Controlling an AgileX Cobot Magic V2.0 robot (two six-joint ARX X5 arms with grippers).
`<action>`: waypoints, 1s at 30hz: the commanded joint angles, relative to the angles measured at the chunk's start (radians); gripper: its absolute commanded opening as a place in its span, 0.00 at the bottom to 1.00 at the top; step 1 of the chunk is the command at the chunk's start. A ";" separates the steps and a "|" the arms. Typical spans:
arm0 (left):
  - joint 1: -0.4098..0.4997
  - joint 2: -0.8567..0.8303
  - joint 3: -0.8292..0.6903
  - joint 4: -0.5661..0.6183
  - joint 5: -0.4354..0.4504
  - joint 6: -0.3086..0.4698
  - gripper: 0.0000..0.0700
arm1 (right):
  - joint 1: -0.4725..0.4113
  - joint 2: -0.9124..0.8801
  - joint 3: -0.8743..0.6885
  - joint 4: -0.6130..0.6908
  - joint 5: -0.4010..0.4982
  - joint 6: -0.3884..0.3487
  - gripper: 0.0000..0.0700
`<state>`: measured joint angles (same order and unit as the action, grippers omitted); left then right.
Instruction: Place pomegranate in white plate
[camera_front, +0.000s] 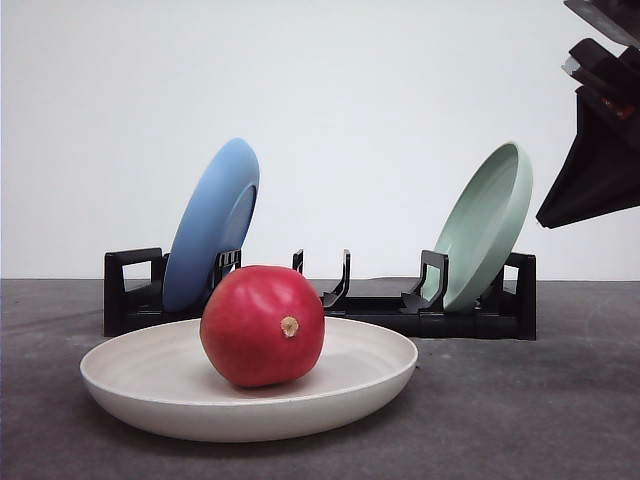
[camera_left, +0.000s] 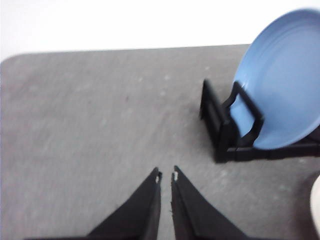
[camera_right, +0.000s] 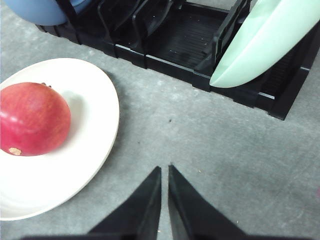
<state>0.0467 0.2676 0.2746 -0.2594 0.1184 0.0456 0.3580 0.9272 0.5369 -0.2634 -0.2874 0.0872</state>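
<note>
The red pomegranate (camera_front: 262, 325) rests inside the white plate (camera_front: 120, 375) at the front of the table, its tan stem nub facing the camera. From the right wrist, the pomegranate (camera_right: 33, 119) lies on the white plate (camera_right: 90, 125) to one side of my right gripper (camera_right: 164, 171), which is shut, holds nothing and hovers over bare table. My right arm shows at the upper right of the front view, raised well above the table. My left gripper (camera_left: 166, 175) is shut and holds nothing, over grey table near the rack's blue-plate end.
A black dish rack (camera_front: 400, 310) stands behind the white plate, holding a blue plate (camera_front: 212, 222) on its left and a pale green plate (camera_front: 487, 225) on its right. Grey table surface lies open to the right of the white plate.
</note>
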 joint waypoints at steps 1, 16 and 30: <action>0.010 -0.031 -0.044 0.013 -0.014 -0.050 0.02 | 0.005 0.005 0.006 0.009 -0.001 0.006 0.02; 0.025 -0.261 -0.244 0.024 -0.075 -0.080 0.02 | 0.005 0.005 0.006 0.009 -0.001 0.006 0.02; -0.032 -0.265 -0.263 0.072 -0.104 -0.077 0.02 | 0.005 0.005 0.006 0.010 -0.001 0.006 0.02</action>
<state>0.0171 0.0036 0.0235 -0.1867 0.0170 -0.0414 0.3580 0.9272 0.5369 -0.2619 -0.2874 0.0872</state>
